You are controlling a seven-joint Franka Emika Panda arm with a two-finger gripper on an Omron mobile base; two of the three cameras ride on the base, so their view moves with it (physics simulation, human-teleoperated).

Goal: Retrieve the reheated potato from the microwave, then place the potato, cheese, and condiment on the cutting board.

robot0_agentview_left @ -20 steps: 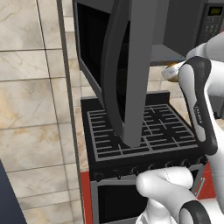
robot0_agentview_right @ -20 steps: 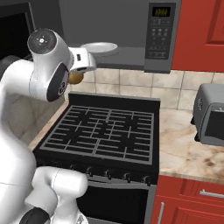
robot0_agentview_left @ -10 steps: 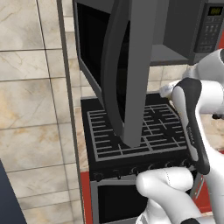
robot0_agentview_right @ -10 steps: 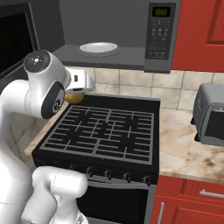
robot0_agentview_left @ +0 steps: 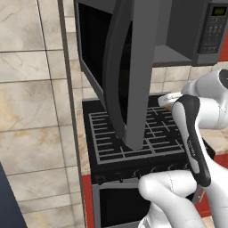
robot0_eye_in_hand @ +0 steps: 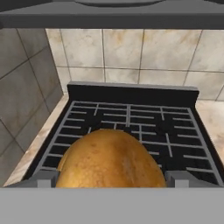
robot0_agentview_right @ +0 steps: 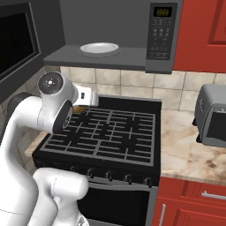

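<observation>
The tan-brown potato (robot0_eye_in_hand: 109,159) sits between my two fingertips (robot0_eye_in_hand: 43,178), with my gripper (robot0_eye_in_hand: 111,179) shut on it. It hangs above the black stove grates, toward the front middle of the stove. From the right base view the potato (robot0_agentview_right: 79,109) peeks out under my white hand. The microwave (robot0_agentview_right: 161,33) stands open above the stove with its dark door (robot0_agentview_left: 129,67) swung wide. A white plate (robot0_agentview_right: 99,47) lies bare on the microwave floor. The cheese, condiment and cutting board are out of view.
A black stove (robot0_agentview_right: 106,132) with grates lies below the hand. A marble counter (robot0_agentview_right: 185,145) with a grey toaster oven (robot0_agentview_right: 212,114) is to its right. Tiled wall runs behind and to the left. The open microwave door hangs over the stove's left side.
My hand has come down and back from the microwave opening to well above the stove's front, carrying the potato. The plate stayed in the microwave.
</observation>
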